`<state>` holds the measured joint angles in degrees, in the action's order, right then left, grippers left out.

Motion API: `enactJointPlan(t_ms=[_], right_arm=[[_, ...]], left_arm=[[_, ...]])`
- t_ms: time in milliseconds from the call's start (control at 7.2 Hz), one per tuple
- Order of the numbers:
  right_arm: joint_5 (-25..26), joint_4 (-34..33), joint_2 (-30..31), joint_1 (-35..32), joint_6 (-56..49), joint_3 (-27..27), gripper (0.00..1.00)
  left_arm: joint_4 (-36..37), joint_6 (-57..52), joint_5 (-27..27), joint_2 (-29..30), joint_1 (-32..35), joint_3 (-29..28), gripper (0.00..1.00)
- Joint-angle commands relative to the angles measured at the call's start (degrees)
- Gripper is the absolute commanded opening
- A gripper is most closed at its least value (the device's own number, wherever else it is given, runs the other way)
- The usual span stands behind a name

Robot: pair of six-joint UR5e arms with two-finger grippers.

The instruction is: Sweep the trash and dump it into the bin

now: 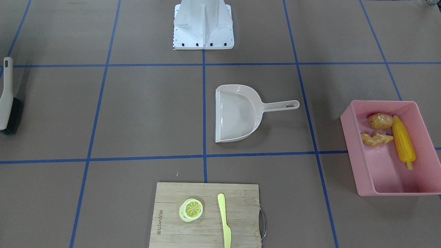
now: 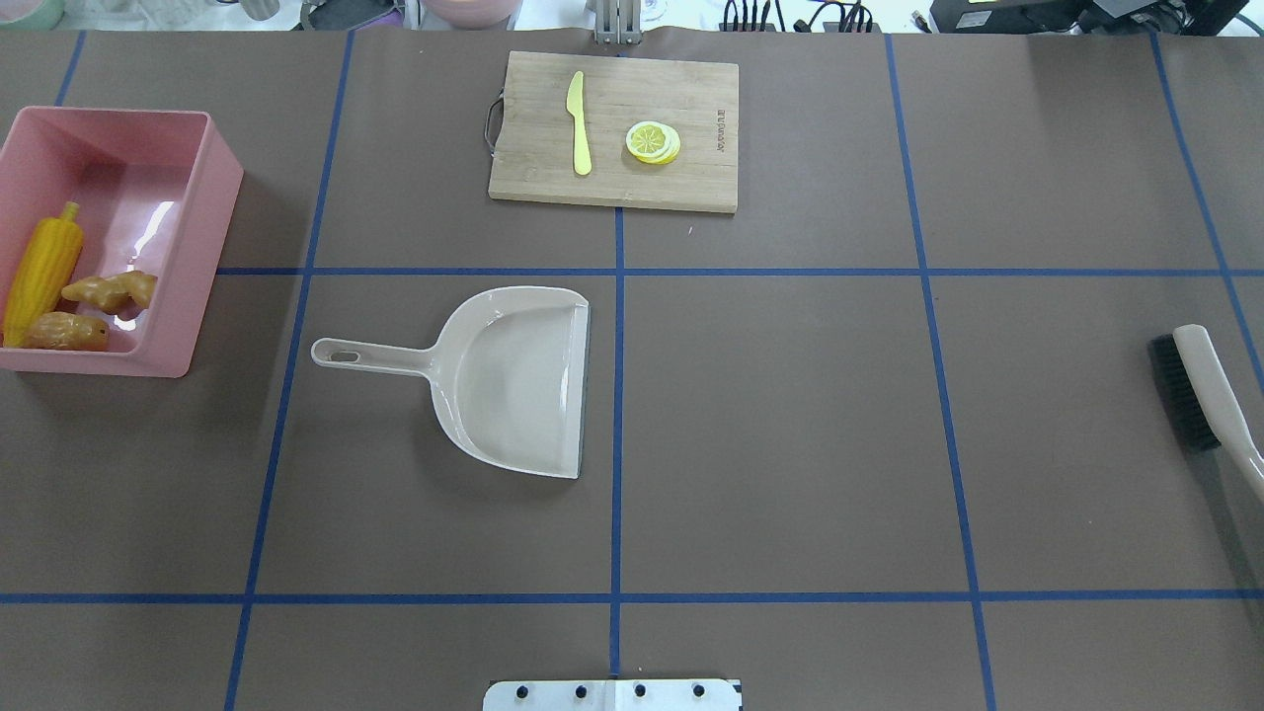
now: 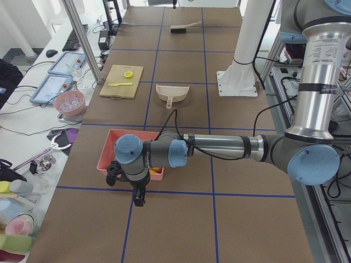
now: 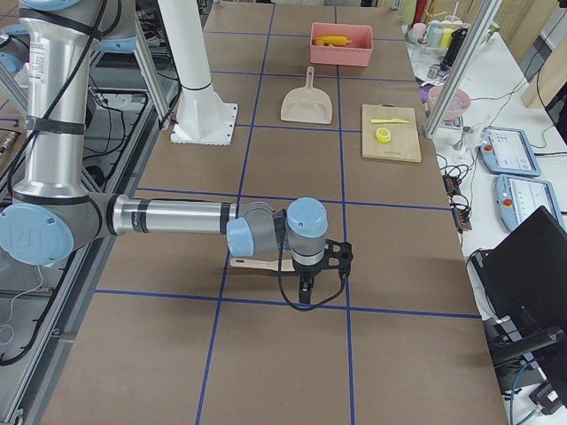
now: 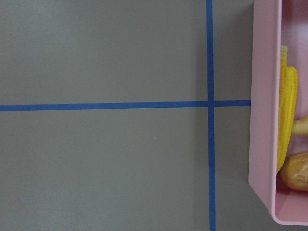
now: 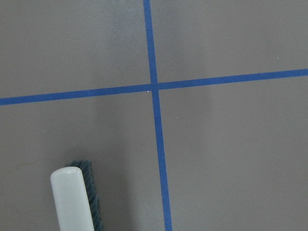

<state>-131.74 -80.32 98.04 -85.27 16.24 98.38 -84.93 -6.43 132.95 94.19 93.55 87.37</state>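
The pink bin (image 1: 355,162) stands at the robot's left table end (image 2: 202,267). In it lie the yellow corn cob (image 1: 403,141), the brown potato (image 1: 380,121) and the tan ginger root (image 1: 376,138). The left wrist view shows the bin's wall (image 5: 262,120), the corn (image 5: 288,115) and the potato (image 5: 296,173). My left gripper (image 3: 136,192) hangs just outside the bin's near wall. My right gripper (image 4: 306,288) hangs beside the brush (image 4: 257,263). Both show only in the side views, so I cannot tell whether they are open or shut.
The beige dustpan (image 2: 513,380) lies empty mid-table, handle toward the bin. The brush (image 2: 1210,395) lies at the robot's right end (image 6: 74,202). A wooden cutting board (image 2: 691,109) with a lemon slice (image 2: 653,141) and a yellow knife (image 2: 579,123) sits at the far edge. The robot's base (image 1: 203,24) stands opposite.
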Motion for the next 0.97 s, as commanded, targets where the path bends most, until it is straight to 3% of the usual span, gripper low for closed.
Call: enactJointPlan(t_ms=[0, 139, 833], right_arm=[[-0.19, -0.72, 0.40, -0.25, -0.95, 1.98, 1.00], [-0.19, -1.07, 1.01, -1.82, -1.04, 5.12, 1.00], [-0.01, -1.25, 2.86, -1.57, -4.72, 5.41, 1.00]], left_arm=[[-0.06, -0.17, 0.02, 0.02, -0.03, -0.10, 0.99], [-0.06, -0.08, 0.02, 0.02, -0.03, 0.17, 0.99], [-0.06, 0.10, 0.20, -1.11, -0.03, 0.69, 0.99]])
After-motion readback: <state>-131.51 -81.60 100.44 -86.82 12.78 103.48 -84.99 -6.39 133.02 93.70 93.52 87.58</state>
